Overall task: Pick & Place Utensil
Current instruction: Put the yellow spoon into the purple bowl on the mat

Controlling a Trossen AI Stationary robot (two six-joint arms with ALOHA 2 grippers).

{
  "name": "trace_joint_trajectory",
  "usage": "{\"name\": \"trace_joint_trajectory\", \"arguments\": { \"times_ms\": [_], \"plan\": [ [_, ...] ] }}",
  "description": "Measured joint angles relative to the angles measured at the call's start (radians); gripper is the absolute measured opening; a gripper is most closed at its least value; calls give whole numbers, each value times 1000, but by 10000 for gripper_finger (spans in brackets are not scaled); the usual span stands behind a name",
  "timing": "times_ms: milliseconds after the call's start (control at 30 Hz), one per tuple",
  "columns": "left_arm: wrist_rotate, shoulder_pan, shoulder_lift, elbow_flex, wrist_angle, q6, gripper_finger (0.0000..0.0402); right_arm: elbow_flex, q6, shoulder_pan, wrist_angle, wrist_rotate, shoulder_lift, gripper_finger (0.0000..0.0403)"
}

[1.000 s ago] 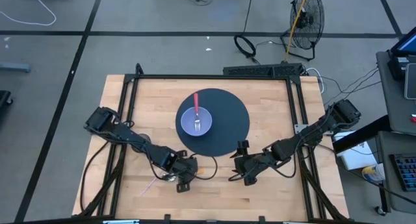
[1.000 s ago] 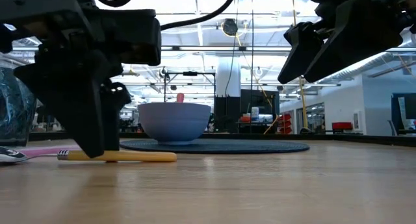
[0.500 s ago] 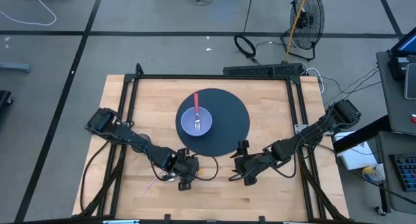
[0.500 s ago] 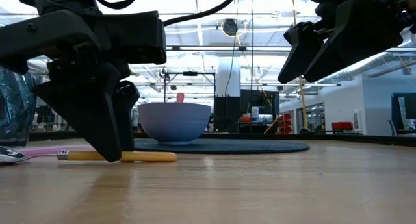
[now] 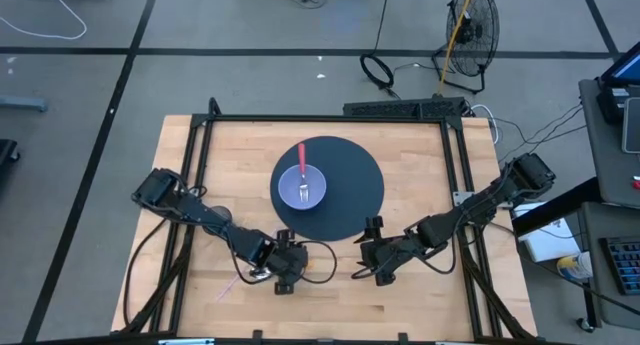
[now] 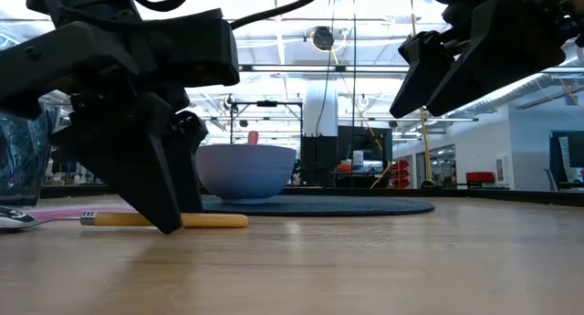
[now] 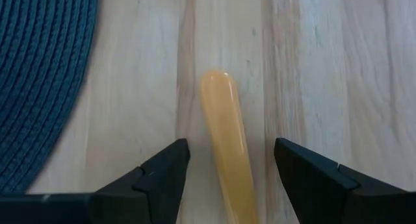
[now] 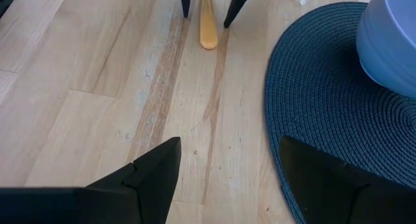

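The left gripper (image 5: 290, 268) sits low at the lower centre-left of the high view, just below the round dark mat's (image 5: 350, 200) lower-left rim. Its jaws stand wide, one finger on each side of the yellow-handled utensil (image 7: 224, 136), which lies flat on the wooden table (image 5: 420, 305); in the left wrist view bare wood shows between the handle and each fingertip. In the low view the handle (image 6: 205, 220) runs along the tabletop at the left, with a pink-handled utensil (image 6: 55, 214) beside it nearer the left edge.

The blue bowl (image 5: 301, 188) sits on the mat, upper centre, with a red-handled utensil (image 5: 302, 161) in it.

The right gripper (image 5: 363, 265) waits at lower centre-right, jaws spread wide, holding nothing. Open wood lies between the two grippers and along the table's near edge.
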Motion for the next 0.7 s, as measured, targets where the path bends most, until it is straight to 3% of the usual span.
{"name": "trace_joint_trajectory", "arguments": {
  "times_ms": [233,433,700],
  "plan": [
    [72,-2,-9,3,-45,-32,241,0,0,-6,1,1,0,254],
    [142,-4,-7,66,-196,-34,241,0,0,-7,4,1,0,254],
    [128,-3,-4,101,-255,9,229,0,0,-7,4,1,0,254]
  ]
}}
